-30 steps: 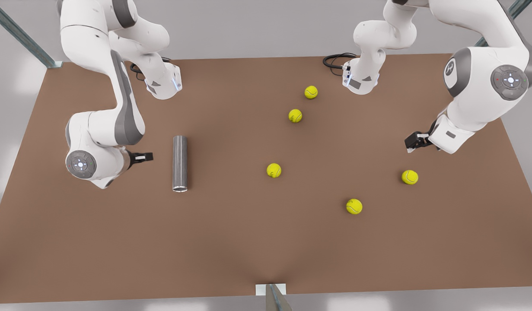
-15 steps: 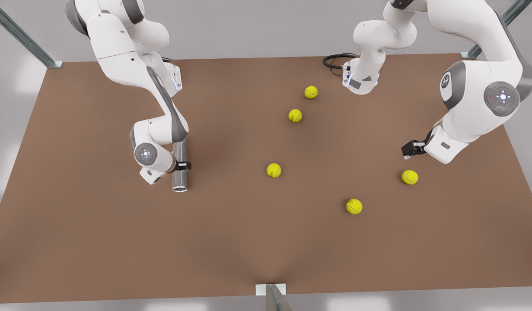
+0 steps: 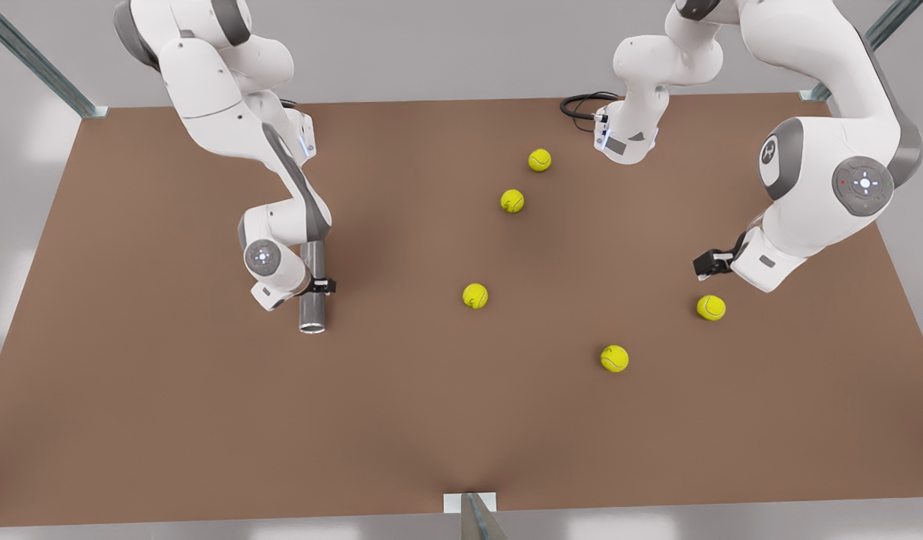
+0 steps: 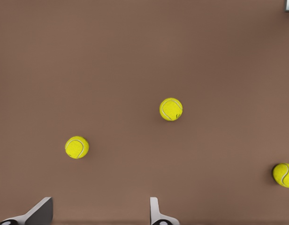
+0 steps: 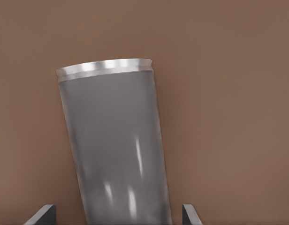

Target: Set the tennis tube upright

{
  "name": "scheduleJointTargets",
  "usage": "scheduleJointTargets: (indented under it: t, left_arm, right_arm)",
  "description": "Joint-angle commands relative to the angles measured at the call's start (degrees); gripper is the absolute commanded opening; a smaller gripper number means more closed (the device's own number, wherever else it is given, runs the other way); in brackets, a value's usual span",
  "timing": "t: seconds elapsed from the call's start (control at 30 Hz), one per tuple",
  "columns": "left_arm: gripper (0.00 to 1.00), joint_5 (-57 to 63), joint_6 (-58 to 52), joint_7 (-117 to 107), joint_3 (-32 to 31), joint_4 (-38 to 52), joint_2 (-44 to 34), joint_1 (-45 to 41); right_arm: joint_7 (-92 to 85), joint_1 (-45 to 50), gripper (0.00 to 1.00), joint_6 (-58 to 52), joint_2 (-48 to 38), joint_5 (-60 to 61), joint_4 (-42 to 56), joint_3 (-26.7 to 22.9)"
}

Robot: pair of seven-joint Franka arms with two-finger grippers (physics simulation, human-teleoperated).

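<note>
One dark grey metallic tennis tube (image 3: 312, 289) with a lighter silvery rim is lying flat on the brown worktop (image 3: 401, 420), toward the front view's left, its rimmed open end pointing at the near edge. In the right wrist view the tennis tube (image 5: 117, 145) is showing its rim at the far end and is running slightly tilted between the two fingertips, which are standing apart on either side of it with a gap on each side. The right claw (image 3: 316, 286) is straddling the tube a little nearer its rimmed end than its middle, spread wide and not yet pressing on it.

Five small yellow tennis balls are lying scattered on the worktop, well apart from the tube. One ball (image 3: 474, 295) is sitting near the middle, two (image 3: 512, 201) (image 3: 539, 160) are lying farther back, and two more (image 3: 614, 358) (image 3: 711, 307) are lying toward the front view's right.

The left claw (image 3: 707, 264) is hanging above the worktop at the front view's right, near the rightmost ball and holding nothing. In the left wrist view its fingertips (image 4: 156, 212) are standing wide apart, with three balls spread over the brown surface beyond them, the nearest (image 4: 77, 147) being well clear of the claw.
</note>
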Motion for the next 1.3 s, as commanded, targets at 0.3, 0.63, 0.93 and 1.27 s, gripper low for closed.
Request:
scheduleJointTargets:
  t: [0.3,0.63,0.93,1.27]
  left_arm:
    - [1.0,-0.09,-0.22,-0.12,0.0,0.04,0.66,0.0]
    - [1.0,-0.09,-0.31,-0.48,0.0,0.13,0.84,-0.08]
    - [1.0,-0.18,0.04,-0.83,0.0,0.48,1.28,0.09]
    - [1.0,0.18,1.19,-1.09,0.0,1.53,1.1,-0.08]
  right_arm:
    - [1.06,-0.35,1.0,-3.87,2.82,0.09,0.77,0.0]
    - [1.06,-0.44,0.78,-6.16,4.22,0.09,2.61,0.0]
    - [0.97,-0.44,0.69,-6.77,5.89,0.09,4.1,0.09]
    - [0.09,-0.26,0.69,-10.64,5.72,0.01,6.92,0.09]
